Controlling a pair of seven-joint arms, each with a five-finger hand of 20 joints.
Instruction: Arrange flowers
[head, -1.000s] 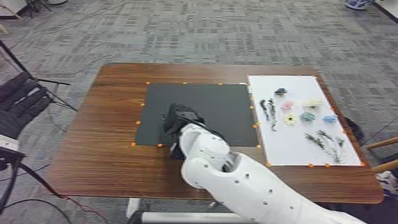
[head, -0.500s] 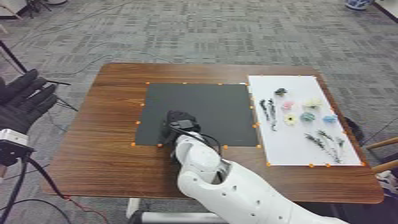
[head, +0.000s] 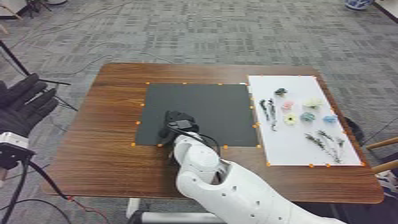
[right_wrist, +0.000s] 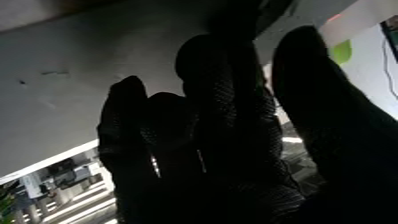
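Brown wood makes up the worktop (head: 98, 165), which fills the middle of the head view. Left of its centre lies a black sheet (head: 200, 105); to the right of that, a long white sheet (head: 266, 145) slants slightly down toward the lower right. Small orange markers (head: 269, 164) dot the edges of both.

All the flowers rest on the white sheet. Near its top is a dark bloom (head: 281, 92). Below that sit a pink bloom (head: 287, 105) and, to its right, a cream bloom (head: 312, 103). Lower again, from left to right, come a yellow bloom (head: 290, 119) with a dark centre, a pale teal bloom (head: 307, 117) and a blue bloom (head: 330, 119). Dark stems (head: 272, 112) stand along the left side, and thin leafy sprigs (head: 327, 142) spread across the lower part.

The right robot hand (head: 180, 122), gloved in black, is over the lower left of the black sheet; its white arm (head: 240, 185) enters from the bottom edge. In the right wrist view its fingers (right_wrist: 209, 90) are mostly curled, with the thumb (right_wrist: 306, 75) held apart. The left robot hand (head: 19, 107) is at the left edge of the head view, beside the worktop, wide with its fingers spread.
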